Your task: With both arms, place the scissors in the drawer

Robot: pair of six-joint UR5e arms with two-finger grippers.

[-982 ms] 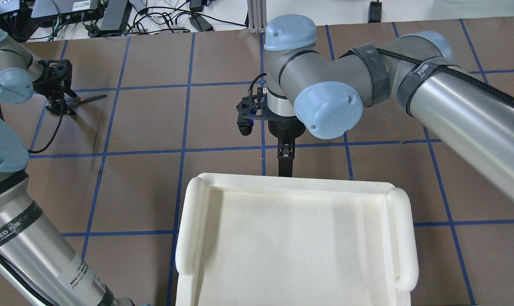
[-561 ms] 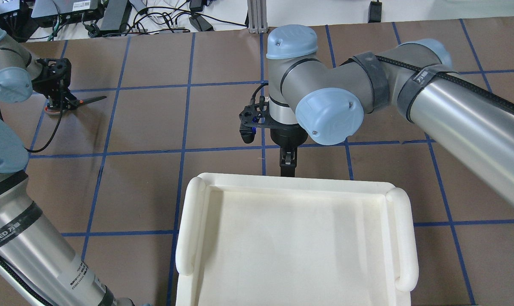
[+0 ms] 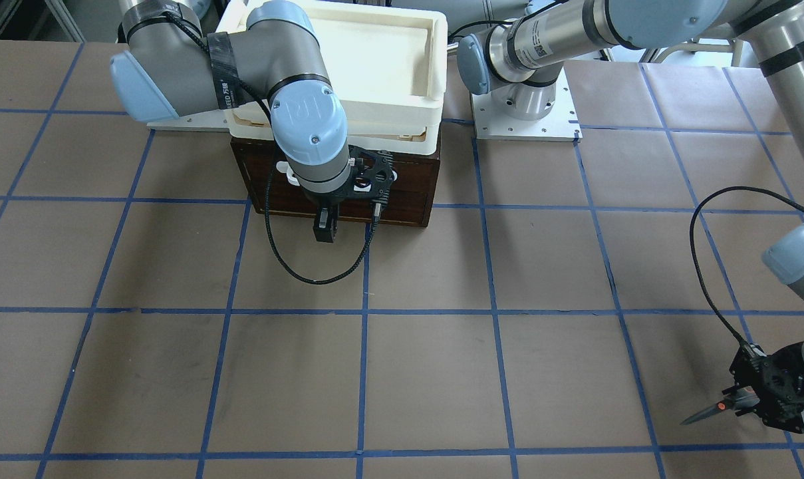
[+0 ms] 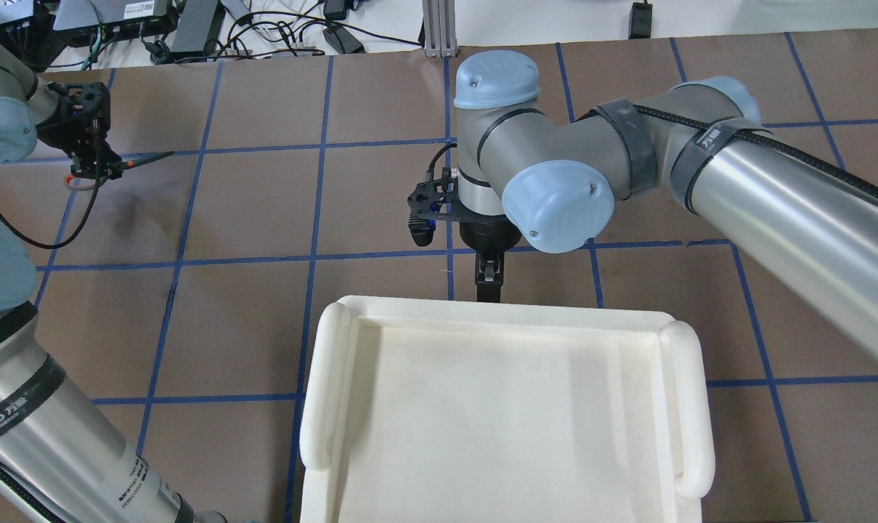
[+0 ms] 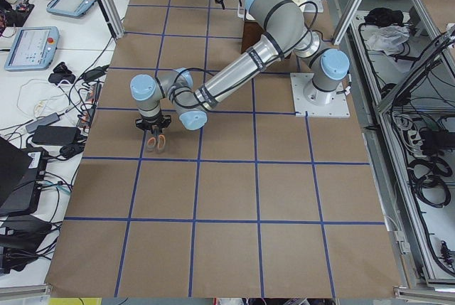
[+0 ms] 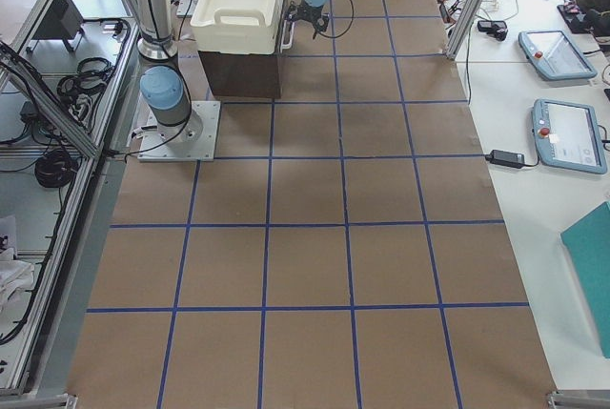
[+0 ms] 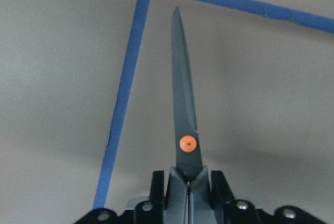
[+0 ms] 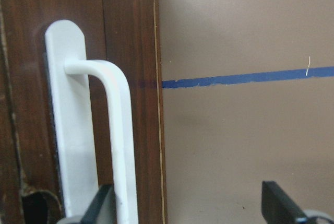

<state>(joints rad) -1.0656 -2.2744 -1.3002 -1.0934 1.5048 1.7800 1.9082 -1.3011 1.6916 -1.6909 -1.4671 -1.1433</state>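
My left gripper point(image 4: 84, 164) is shut on the scissors point(image 4: 147, 157) at the far left and holds them just above the table. The left wrist view shows the dark blades and orange pivot point(image 7: 187, 143) pointing away from the fingers point(image 7: 218, 185). In the front-facing view the scissors point(image 3: 711, 410) stick out left of that gripper point(image 3: 761, 399). My right gripper point(image 3: 325, 229) is open in front of the shut dark brown drawer point(image 3: 402, 179). In the right wrist view the white bar handle point(image 8: 119, 130) lies between the open fingers point(image 8: 282, 203), close to the left one.
A white plastic tray point(image 4: 497, 311) sits on top of the drawer box and hides it from overhead; it also shows in the front-facing view point(image 3: 435, 66). Brown paper with a blue tape grid covers the table. Cables and electronics point(image 4: 192, 22) lie beyond the far edge.
My left gripper has risen with the scissors and shifted up and left in the overhead view; the scissors have left the table. The right arm has barely shifted.
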